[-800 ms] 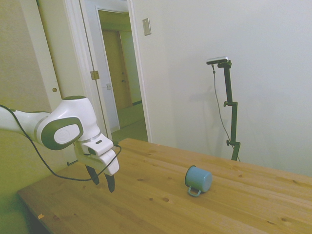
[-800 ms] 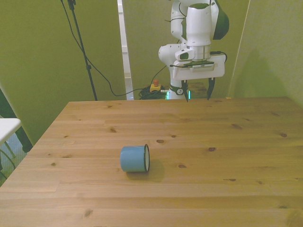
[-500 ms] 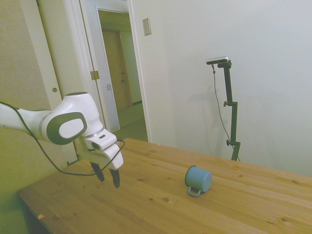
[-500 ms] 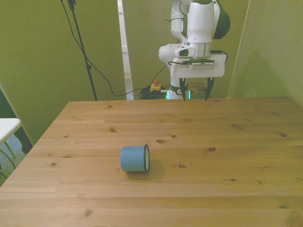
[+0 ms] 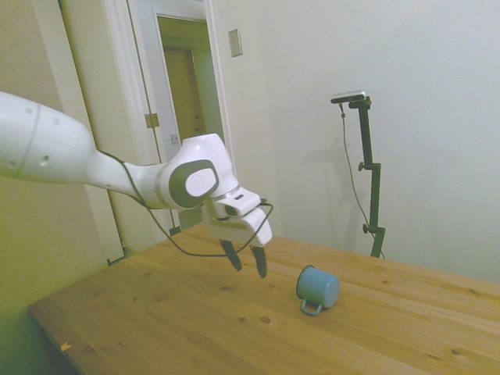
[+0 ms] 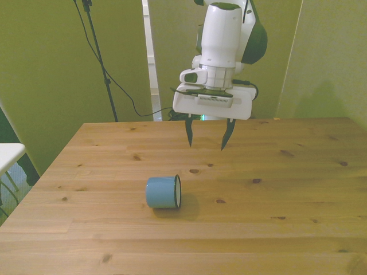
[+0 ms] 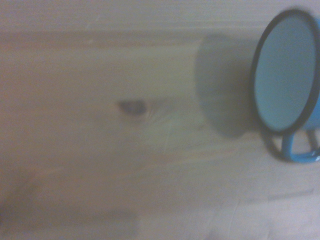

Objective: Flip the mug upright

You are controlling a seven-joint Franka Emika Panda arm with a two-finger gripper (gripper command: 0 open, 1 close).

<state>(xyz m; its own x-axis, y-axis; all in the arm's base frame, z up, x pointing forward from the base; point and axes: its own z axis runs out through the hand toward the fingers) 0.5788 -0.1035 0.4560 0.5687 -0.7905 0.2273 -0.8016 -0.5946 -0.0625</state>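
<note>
- Pine planks with dark knots make up the table [image 6: 298,172], and pale walls plus an open doorway are seen behind it in the side view.
- The mug [image 6: 163,192] is lying on its side around the middle of the table, a bit closer to the front view's left edge than the right.
- It's small and light blue, with a thin dark rim around the mouth [image 7: 286,80]; the inside is whitish.
- A thin loop handle [image 5: 311,308] is seen low down against the wood in the side view. From the front it can't be made out.
- In the wrist view the mug is cut off at the frame edge and everything is soft and blurry.
- The gripper [image 6: 206,135] is held above the table, fingers spread apart with nothing between them, near the mug but not touching.
</note>
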